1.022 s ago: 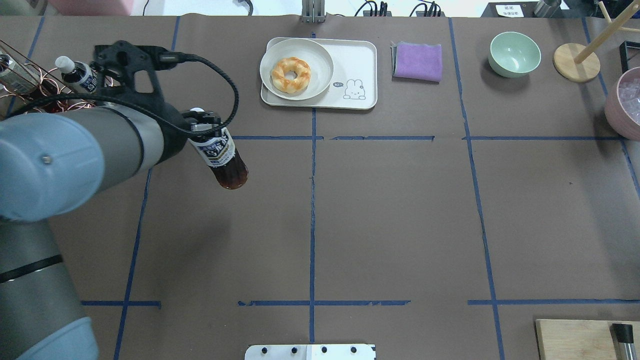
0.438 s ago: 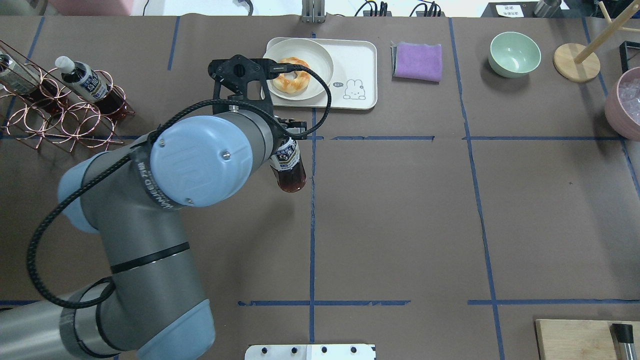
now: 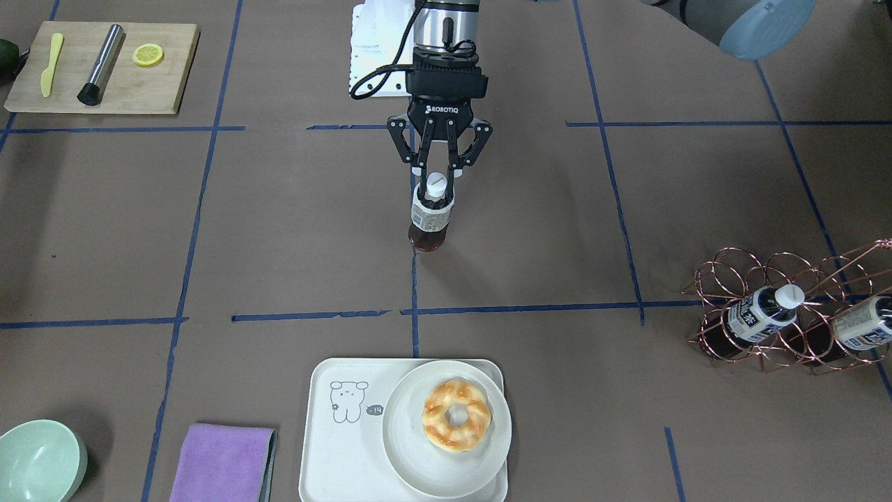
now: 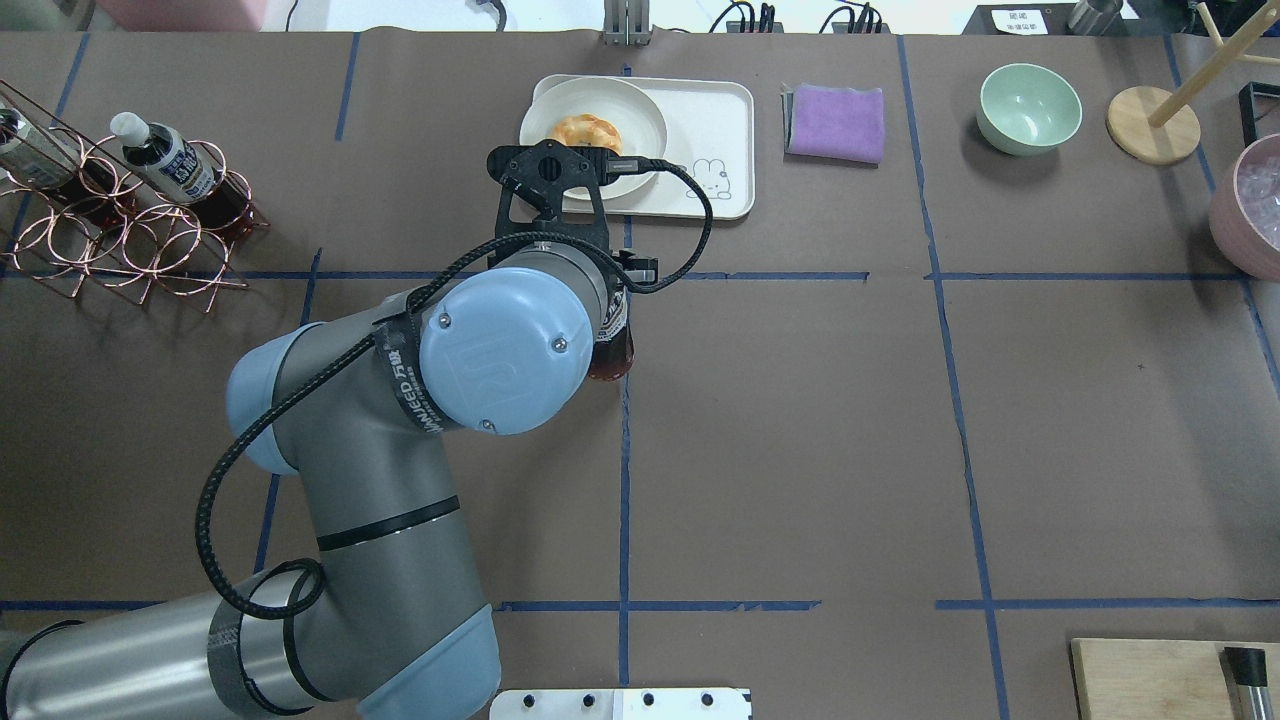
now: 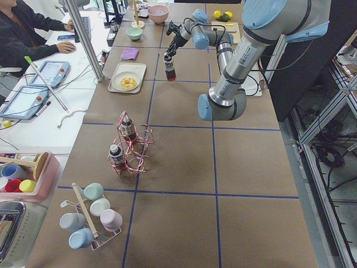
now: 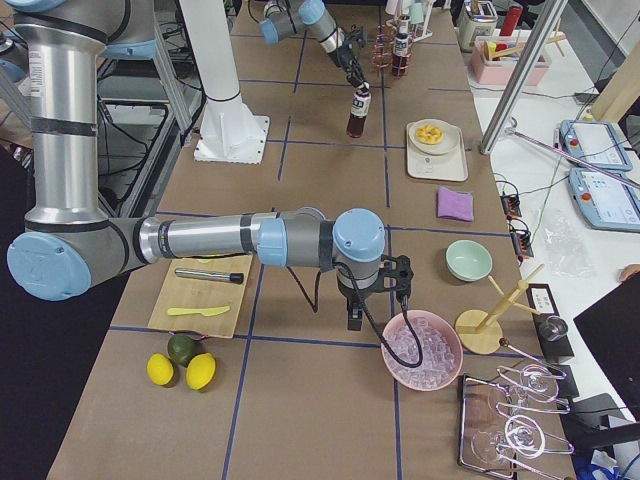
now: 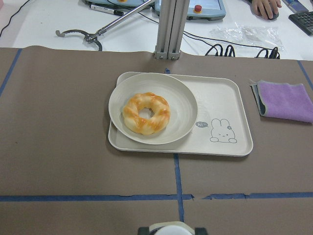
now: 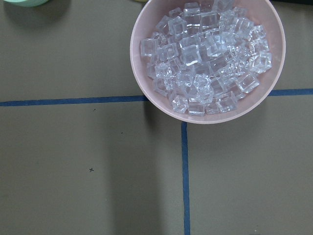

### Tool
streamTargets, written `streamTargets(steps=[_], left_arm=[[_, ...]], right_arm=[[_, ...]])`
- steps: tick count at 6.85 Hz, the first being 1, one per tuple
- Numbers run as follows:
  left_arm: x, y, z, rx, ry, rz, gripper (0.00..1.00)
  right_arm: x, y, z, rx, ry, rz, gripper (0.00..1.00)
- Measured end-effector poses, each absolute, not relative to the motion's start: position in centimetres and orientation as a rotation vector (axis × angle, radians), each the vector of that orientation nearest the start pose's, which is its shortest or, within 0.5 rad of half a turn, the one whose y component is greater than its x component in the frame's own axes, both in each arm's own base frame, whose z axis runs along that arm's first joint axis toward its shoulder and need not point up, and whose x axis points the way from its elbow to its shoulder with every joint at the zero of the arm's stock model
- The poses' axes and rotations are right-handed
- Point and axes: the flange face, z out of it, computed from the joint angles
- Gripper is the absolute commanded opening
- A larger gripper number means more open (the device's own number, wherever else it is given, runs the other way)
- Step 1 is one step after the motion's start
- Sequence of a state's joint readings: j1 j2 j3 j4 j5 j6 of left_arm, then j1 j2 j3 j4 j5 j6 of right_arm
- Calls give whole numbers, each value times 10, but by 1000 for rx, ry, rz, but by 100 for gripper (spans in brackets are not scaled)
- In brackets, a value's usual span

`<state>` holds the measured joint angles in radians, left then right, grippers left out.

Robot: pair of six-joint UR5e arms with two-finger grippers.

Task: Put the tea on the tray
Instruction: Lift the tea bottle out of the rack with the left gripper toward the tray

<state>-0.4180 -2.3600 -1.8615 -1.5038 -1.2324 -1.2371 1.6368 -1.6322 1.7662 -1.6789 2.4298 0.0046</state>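
Showing, in the front-facing view, the left gripper (image 3: 435,187) pointing down at a slant, its two black fingers clenched on the neck of the tea (image 3: 431,217) just under the white screw cap. I read the bottle as smooth clear plastic, dark brown below a white-and-dark printed label, upright over a blue tape line on the matte brown paper table (image 3: 627,390). The tray (image 3: 341,453), cream-white and rectangular with rounded corners and a small line-drawn animal, lies well apart from the bottle, nearer this camera. A round cream plate (image 3: 411,460) fills one half of it and bears a glazed ring doughnut (image 3: 456,415). Overhead view: the left arm is folded at the elbow, and a blue-capped joint hides all of the bottle but its brown base. A copper wire rack (image 4: 130,245) of looped rings stands far to the arm's side. Left side view: the forearm reaches out level over the table. Right side view: the right gripper (image 6: 354,315) hangs beside a pink bowl (image 6: 420,386); I cannot tell how its fingers stand. Left wrist view: the white cap sits at the bottom edge, with the tray ahead. Right wrist view: the bowl is heaped with clear ice cubes (image 8: 205,54).
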Motion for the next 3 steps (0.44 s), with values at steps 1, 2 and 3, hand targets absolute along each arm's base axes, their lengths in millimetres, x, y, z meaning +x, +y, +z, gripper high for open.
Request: streamTargets(steps=[1, 2, 3], left_arm=[[503, -403, 80, 661, 815, -240, 0], [509, -405, 78, 663, 809, -232, 0], [515, -404, 78, 662, 807, -225, 0]], right_arm=[[88, -459, 597, 50, -858, 55, 100], [88, -459, 597, 50, -858, 55, 100], [88, -459, 598, 49, -858, 56, 100]])
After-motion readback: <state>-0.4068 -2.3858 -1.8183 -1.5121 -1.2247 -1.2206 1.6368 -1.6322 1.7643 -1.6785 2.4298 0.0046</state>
